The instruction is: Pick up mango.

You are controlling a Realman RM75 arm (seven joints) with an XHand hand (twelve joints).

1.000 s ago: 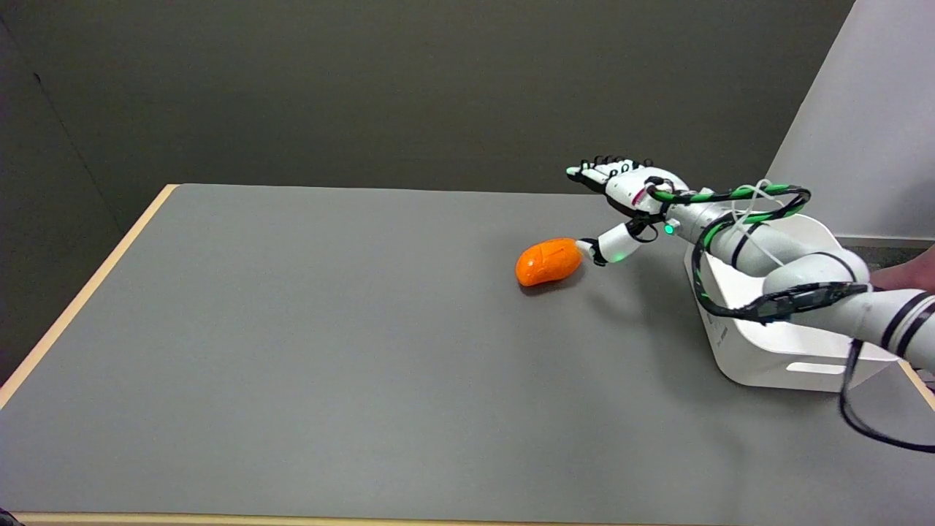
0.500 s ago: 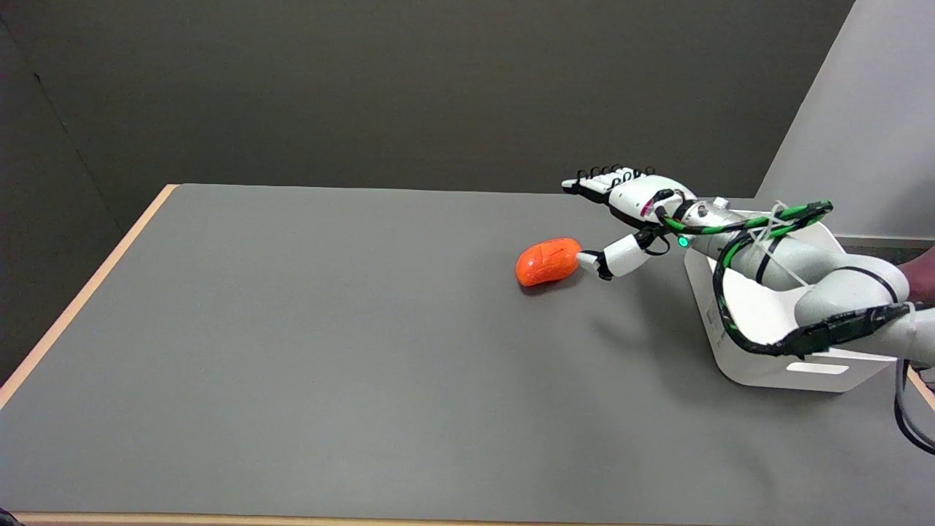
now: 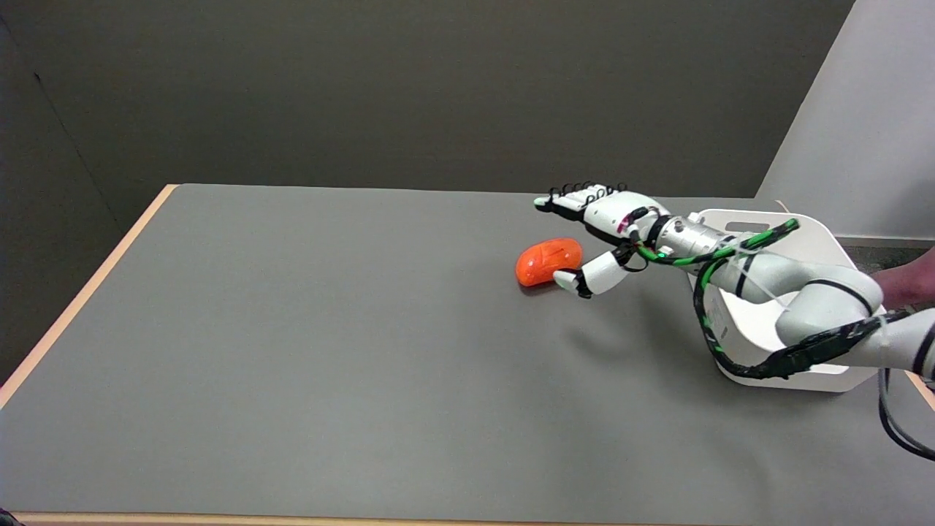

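Observation:
An orange mango (image 3: 546,261) lies on the grey table (image 3: 329,329), right of the middle. My right hand (image 3: 595,237) is just to its right, spread wide with nothing held. Its fingers (image 3: 566,201) stretch out flat above and behind the mango, and its thumb (image 3: 584,279) reaches along the mango's near right side, close to it or touching it. The mango sits in the gap between thumb and fingers.
A white bin (image 3: 767,307) stands at the table's right edge, partly behind my right arm (image 3: 789,292). Part of a person's hand (image 3: 909,281) shows at the far right. The table's wooden edge (image 3: 80,292) runs along the left.
My right hand has moved left and lower, so its fingers now reach over the mango and its thumb has slid along the near side. The mango has stayed in place.

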